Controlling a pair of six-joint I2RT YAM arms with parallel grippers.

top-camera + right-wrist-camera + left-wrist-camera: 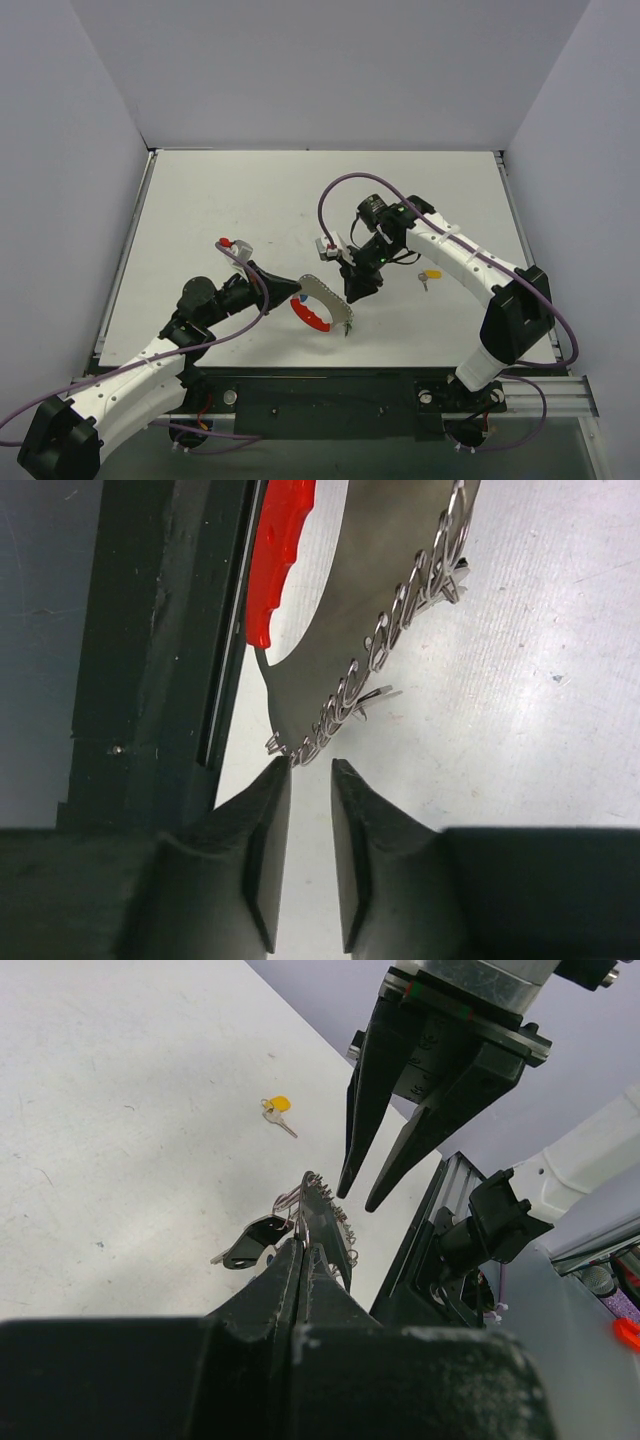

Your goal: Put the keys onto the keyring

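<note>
Left claw: pressed together on the keyring, over the counter.
Right claw: fingers narrowly spread, empty, tips at the keyring's silvery lower end.
Keyring axis: slants from left claw toward right claw.
Yellow key: flat on counter, right of both claws.

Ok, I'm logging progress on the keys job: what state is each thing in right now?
left gripper: shut on the keyring.
keyring: gripped at its silvery part.
right gripper: open, empty, at the keyring's end.
yellow key: loose on the table.
black key: beside the keyring; threaded or not, cannot tell.
</note>
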